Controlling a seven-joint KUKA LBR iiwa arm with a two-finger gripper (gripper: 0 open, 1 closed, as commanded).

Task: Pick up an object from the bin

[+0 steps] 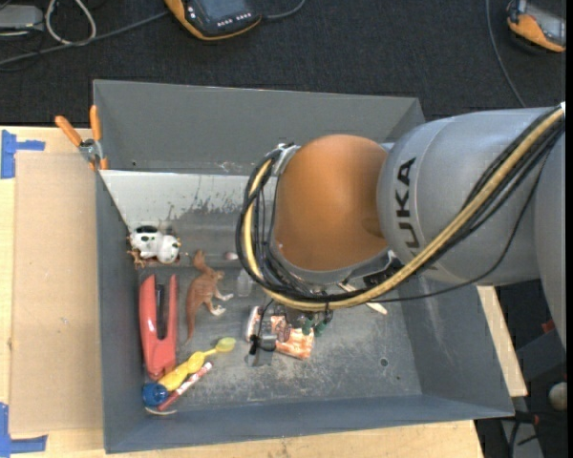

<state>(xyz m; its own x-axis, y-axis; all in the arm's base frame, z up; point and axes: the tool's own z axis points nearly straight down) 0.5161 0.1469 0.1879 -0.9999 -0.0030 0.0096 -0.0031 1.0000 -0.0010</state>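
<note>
Arm comes in from the right, its orange cover (pixel 329 203) over mid-bin. Gripper (pixel 267 337) is low, at or near the bin (pixel 439 351) floor, approx centre, towards the near wall. Can't tell if it's spread or closed, too much wrist and cable in the way. A small orange-white bit (pixel 297 344) lies right beside it, touching or nearly. Left of that: brown dino (pixel 205 289), cow (pixel 155 245) by the back wall, red tool (pixel 156 324), yellow stick (pixel 199 359) and blue ball (pixel 155 394).

Cow toy (pixel 155 245) behind pliers (pixel 157 327), dino (pixel 203 292) rt (bin (pixel 267 122) L side).
</note>
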